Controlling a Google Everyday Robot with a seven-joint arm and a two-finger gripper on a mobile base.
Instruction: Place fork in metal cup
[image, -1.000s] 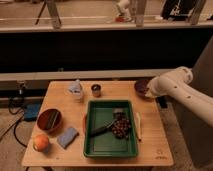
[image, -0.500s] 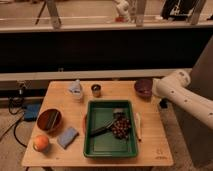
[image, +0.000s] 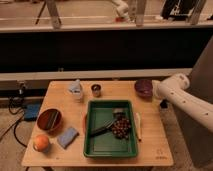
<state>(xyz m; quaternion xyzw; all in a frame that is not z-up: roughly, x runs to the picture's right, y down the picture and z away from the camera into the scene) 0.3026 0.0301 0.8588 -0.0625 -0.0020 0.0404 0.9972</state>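
Observation:
The small metal cup (image: 96, 90) stands upright on the wooden table (image: 60, 155), just behind the green tray (image: 95, 150). A dark utensil that looks like the fork (image: 103, 130) lies slanted inside the tray, next to a dark clustered pile (image: 120, 127). My white arm comes in from the right, and its gripper (image: 156, 89) end sits at the table's far right, just beside the dark purple bowl (image: 144, 87). The gripper is far from the fork and the cup and holds nothing that I can see.
A reddish-brown bowl (image: 49, 120), an orange fruit (image: 41, 143) and a blue sponge (image: 67, 136) lie at the front left. A blue-white object (image: 76, 89) stands left of the cup. A pale stick-like utensil (image: 138, 125) lies right of the tray.
My arm has drawn back to the right, away from above the purple bowl, which now shows almost fully. The objects on the table have not moved.

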